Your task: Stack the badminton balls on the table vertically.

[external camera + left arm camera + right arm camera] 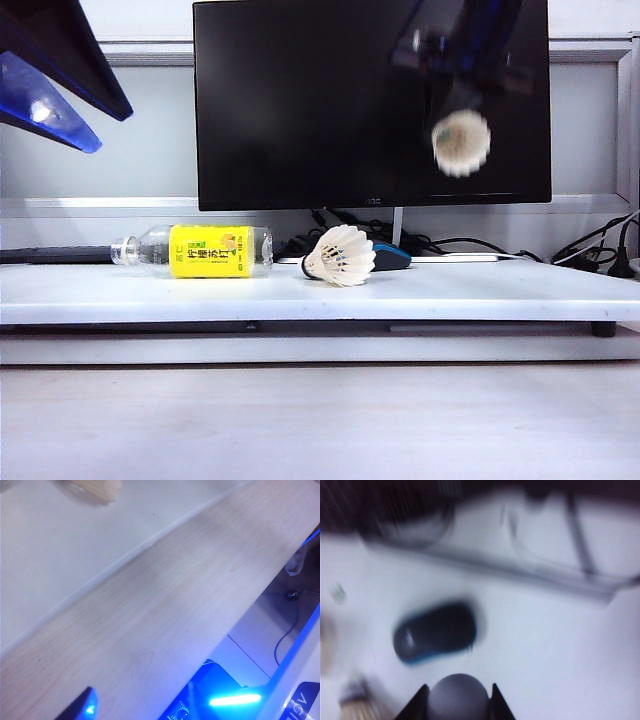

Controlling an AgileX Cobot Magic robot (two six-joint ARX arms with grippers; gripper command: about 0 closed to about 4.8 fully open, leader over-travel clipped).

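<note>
- Two badminton balls are seen: one point(340, 256) lies on its side at the middle of the white tabletop point(480, 290), with a blue-and-black mouse point(390, 257) a little way behind it.
- Yellow labelling on a toppled bottle point(195, 251), at 9 o'clock of that ball, is too small to be read.
- Open tabletop is left toward the right edge.
- The other ball point(461, 142) is gripped, blurred, by the right gripper point(459, 696), raised before the monitor point(300, 100).
- The left gripper point(50, 80) is held high at the upper left, jaws parted, nothing held.

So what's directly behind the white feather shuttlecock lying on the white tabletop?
A blue-and-black computer mouse sits behind the shuttlecock; only its right end shows, the rest is covered by the feathers. The right gripper holds the other shuttlecock aloft; the left gripper hangs apart.
</note>
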